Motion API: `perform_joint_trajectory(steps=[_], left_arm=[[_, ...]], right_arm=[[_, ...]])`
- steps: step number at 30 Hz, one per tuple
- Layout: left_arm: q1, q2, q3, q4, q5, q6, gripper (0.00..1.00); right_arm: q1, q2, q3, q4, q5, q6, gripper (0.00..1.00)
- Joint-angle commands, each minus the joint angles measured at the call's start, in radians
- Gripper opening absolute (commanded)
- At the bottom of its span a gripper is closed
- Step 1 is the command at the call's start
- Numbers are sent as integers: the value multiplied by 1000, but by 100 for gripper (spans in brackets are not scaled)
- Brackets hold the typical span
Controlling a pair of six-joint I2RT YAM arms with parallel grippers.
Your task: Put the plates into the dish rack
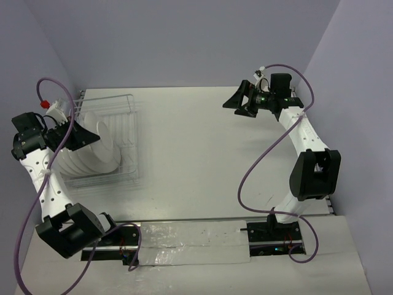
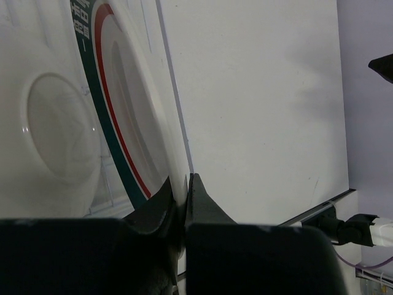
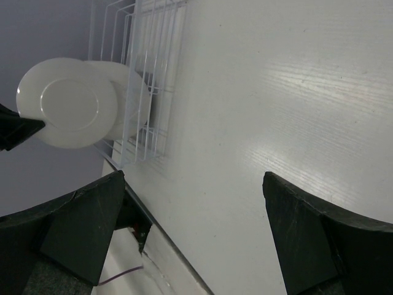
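White wire dish rack sits at the left of the table, with plates standing on edge inside, plain white undersides showing. At the rack, the left gripper is clamped on the rim of a teal-rimmed, red-ringed plate. Far right, the right gripper has its fingers spread wide apart.
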Motion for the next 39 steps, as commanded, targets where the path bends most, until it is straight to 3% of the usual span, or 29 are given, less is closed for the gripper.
perform_joint_trajectory(steps=[1,16,25,28,29,32,36,39], left_arm=[[14,11,1,18,89,68,0],[17,14,-31,-5,136,122,0],[17,63,-89,35,95,119,0],[17,71,-106,46,71,125,14],[17,71,-112,55,66,125,27],[17,72,-117,67,44,127,48],[17,80,-80,79,-17,118,62],[17,75,-2,92,-86,112,79]], right_arm=[[1,18,7,-12,-20,-20,100],[1,55,19,-16,-40,-17,100],[1,53,24,-27,-35,-24,100],[1,53,24,-28,-36,-24,100],[1,53,24,-28,-38,-24,100],[1,52,25,-33,-38,-26,100],[1,41,28,-41,-32,-32,100],[1,18,32,-53,-15,-49,100]])
